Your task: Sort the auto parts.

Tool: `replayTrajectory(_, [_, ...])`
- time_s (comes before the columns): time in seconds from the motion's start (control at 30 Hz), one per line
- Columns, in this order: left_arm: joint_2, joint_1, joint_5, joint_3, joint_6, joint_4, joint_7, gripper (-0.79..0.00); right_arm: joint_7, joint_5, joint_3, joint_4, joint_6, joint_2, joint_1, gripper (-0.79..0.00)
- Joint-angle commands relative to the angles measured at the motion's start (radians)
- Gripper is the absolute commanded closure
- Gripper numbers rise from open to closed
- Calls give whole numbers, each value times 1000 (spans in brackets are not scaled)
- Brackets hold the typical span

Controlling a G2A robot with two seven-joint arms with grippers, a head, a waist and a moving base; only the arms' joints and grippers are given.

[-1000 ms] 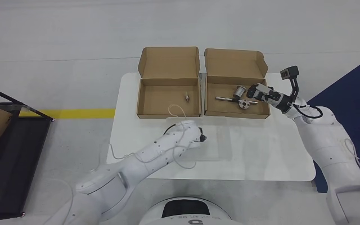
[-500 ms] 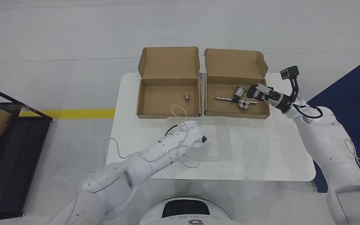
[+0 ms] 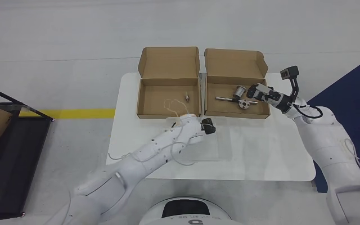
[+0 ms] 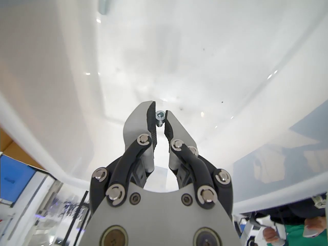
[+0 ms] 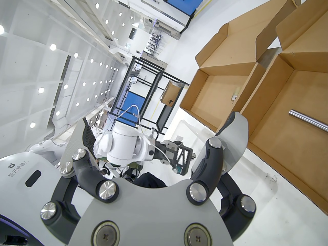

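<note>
Steel bolt (image 4: pixel 160 116) in left gripper (image 4: pixel 159 120)

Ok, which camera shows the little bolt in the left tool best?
The left wrist view: the bolt is close up, pinched in the left tool. In the top view it is too small to tell; the right wrist view shows that tool far off.
</note>
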Motion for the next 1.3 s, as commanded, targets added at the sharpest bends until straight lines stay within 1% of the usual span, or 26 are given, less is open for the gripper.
replayTrajectory(0.0, [32, 31, -33, -89, -9, -64, 38, 0, 0, 0, 0, 0, 0, 0, 0, -785])
replayTrajectory(0.07, [65, 76, -93, -190, -39, -132, 83, 0, 0, 0, 0, 0, 0, 0, 0, -785])
replayTrajectory(0.13, [95, 126, -176, -295, -87, -193, 123, 0, 0, 0, 0, 0, 0, 0, 0, -785])
replayTrajectory(0.17, [112, 159, -239, -361, -121, -223, 137, 0, 0, 0, 0, 0, 0, 0, 0, -785])
replayTrajectory(0.23, [129, 190, -299, -431, -150, -252, 146, 0, 0, 0, 0, 0, 0, 0, 0, -785])
replayTrajectory(0.27, [137, 207, -325, -464, -150, -263, 151, 0, 0, 0, 0, 0, 0, 0, 0, -785])
replayTrajectory(0.3, [143, 219, -341, -483, -156, -277, 147, 0, 0, 0, 0, 0, 0, 0, 0, -785])
replayTrajectory(0.37, [153, 233, -367, -509, -166, -295, 139, 0, 0, 0, 0, 0, 0, 0, 0, -785])
replayTrajectory(0.43, [157, 242, -375, -514, -158, -310, 130, 0, 0, 0, 0, 0, 0, 0, 0, -785])
replayTrajectory(0.47, [159, 242, -362, -504, -150, -317, 114, 0, 0, 0, 0, 0, 0, 0, 0, -785])
replayTrajectory(0.77, [158, 249, -367, -496, -155, -314, 118, 0, 0, 0, 0, 0, 0, 0, 0, -785])
replayTrajectory(0.8, [157, 253, -421, -483, -183, -304, 111, 0, 0, 0, 0, 0, 0, 0, 0, -785])
replayTrajectory(0.83, [155, 243, -524, -485, -216, -283, 86, 0, 0, 0, 0, 0, 0, 0, 0, -785])
replayTrajectory(0.9, [156, 193, -733, -518, -237, -225, 23, 0, 0, 0, 0, 0, 0, 0, 0, -785])
replayTrajectory(0.93, [157, 173, -874, -517, -229, -202, 6, 0, 0, 0, 0, 0, 0, 0, 0, -785])
replayTrajectory(0.97, [160, 151, -1032, -507, -201, -183, -21, 0, 0, 0, 0, 0, 0, 0, 0, -785])
replayTrajectory(1.03, [174, 95, -1348, -499, -113, -150, -110, 0, 0, 0, 0, 0, 0, 0, 0, -785])
replayTrajectory(1.1, [193, 59, -1635, -510, -17, -124, -206, 0, 0, 0, 0, 0, 0, 0, 0, -785])
replayTrajectory(1.13, [201, 49, -1751, -521, 28, -107, -251, 0, 0, 0, 0, 0, 0, 0, 0, -785])
replayTrajectory(1.17, [207, 42, -1855, -530, 54, -91, -276, 0, 0, 0, 0, 0, 0, 0, 0, -785])
replayTrajectory(1.27, [221, 37, -2074, -498, 54, -60, -276, 0, 0, 0, 0, 0, 0, 0, 0, -785])
